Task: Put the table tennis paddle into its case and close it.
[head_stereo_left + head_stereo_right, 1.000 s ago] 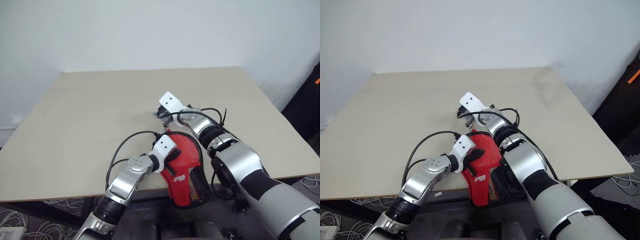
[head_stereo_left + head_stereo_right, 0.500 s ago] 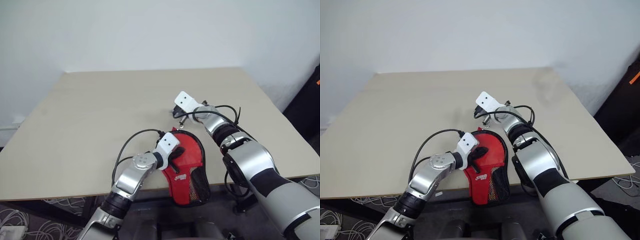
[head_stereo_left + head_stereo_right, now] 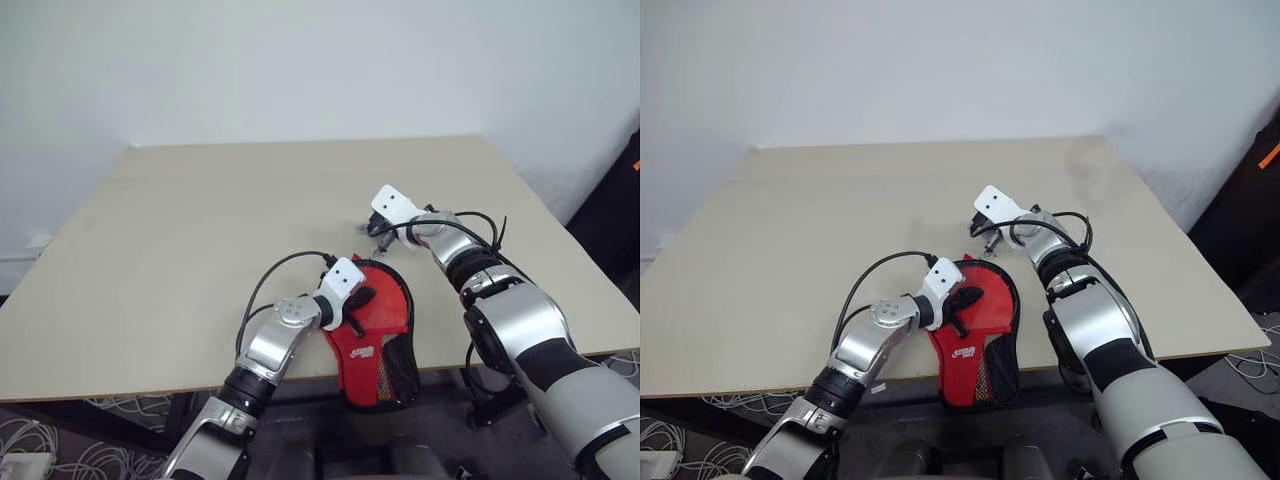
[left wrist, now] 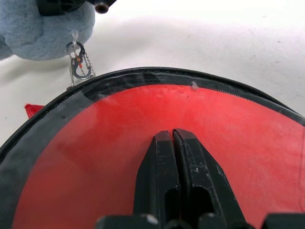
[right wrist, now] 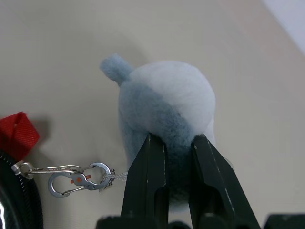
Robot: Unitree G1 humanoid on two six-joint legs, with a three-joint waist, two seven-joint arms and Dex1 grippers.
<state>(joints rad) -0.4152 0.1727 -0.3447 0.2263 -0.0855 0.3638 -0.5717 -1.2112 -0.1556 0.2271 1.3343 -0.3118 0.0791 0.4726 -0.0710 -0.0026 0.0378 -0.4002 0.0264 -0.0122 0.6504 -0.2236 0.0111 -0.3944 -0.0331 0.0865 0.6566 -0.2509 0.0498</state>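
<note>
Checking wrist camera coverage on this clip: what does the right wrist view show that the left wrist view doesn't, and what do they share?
Right wrist view: the right gripper shut on a grey-blue plush charm, a small red tab of the case, and a sliver of black zip edging.

Left wrist view: the left gripper, fingers together, resting on the case, showing its broad red face and black rim.

Both: the plush, the silver clip linking it to the case, and the table.
</note>
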